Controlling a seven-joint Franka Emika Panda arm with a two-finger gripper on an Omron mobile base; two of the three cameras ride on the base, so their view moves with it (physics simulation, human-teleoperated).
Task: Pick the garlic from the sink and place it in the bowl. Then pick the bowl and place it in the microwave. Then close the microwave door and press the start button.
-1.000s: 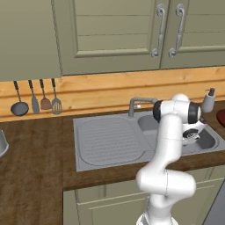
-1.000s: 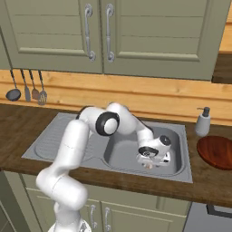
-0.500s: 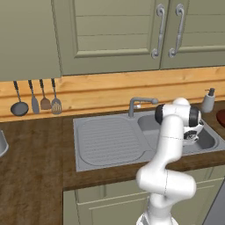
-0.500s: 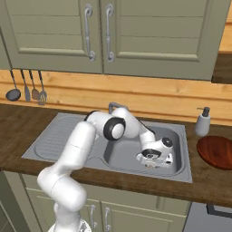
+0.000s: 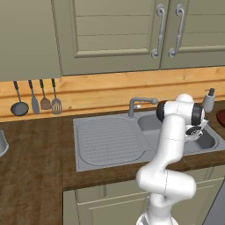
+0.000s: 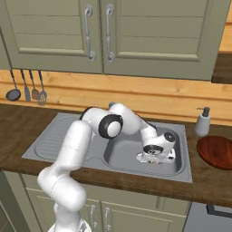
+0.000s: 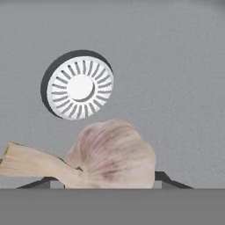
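Beside drain point(image 7: 78, 87), tool point(image 7: 110, 181) straddles garlic point(image 7: 110, 156).

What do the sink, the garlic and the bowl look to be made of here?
Sink: likely brushed steel, matte grey with a ribbed drainboard. Garlic: papery, pinkish-tan skin with fine streaks and a dried stalk. Bowl: glossy reddish-brown, maybe glazed ceramic or lacquered wood; the look leaves it open.

Flat, even rendered light, moderately bright, no clear source. Base views sharp, no blur, no edge distortion. Faint soft shading under the upper cabinets point(image 5: 110, 35) and inside the sink point(image 6: 122, 156) basin. Weak glossy sheen on the bowl point(image 6: 216, 152). Hand view slightly soft, garlic point(image 7: 112, 156) close-up with coarse texture.
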